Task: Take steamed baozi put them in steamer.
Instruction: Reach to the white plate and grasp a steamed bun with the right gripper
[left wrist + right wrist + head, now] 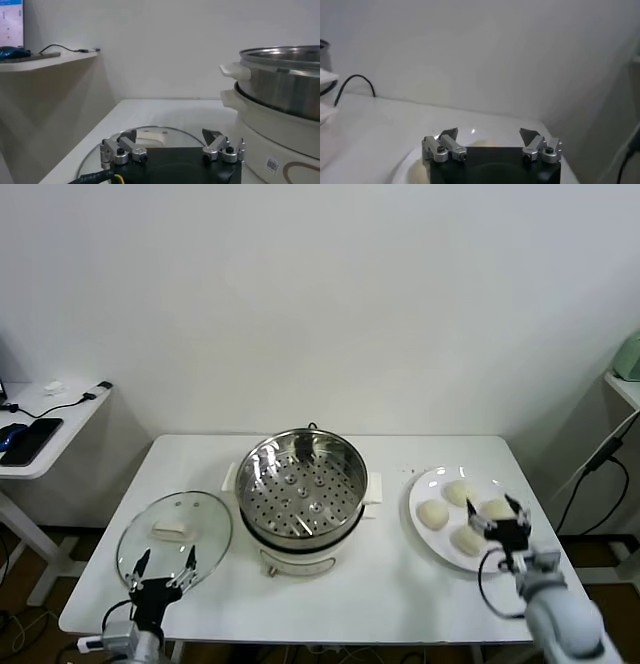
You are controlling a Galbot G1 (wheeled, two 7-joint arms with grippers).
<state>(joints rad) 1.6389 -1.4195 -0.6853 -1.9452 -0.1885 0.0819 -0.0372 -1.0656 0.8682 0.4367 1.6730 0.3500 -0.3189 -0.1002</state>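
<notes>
With all four steamed baozi on the plate and the steamer empty, the right gripper, jaws apart, needed lowering onto one.

We see our left gripper as a black block carrying two silver-grey metal finger mounts, each with dark round screws and ending in a dark pointed tip. A black cable and a yellow wire leave its body at about 7 o'clock in the left wrist view. Our right gripper has the same black body and silver mounts, joined to a rounded pale grey forearm with a looping black cable.
</notes>
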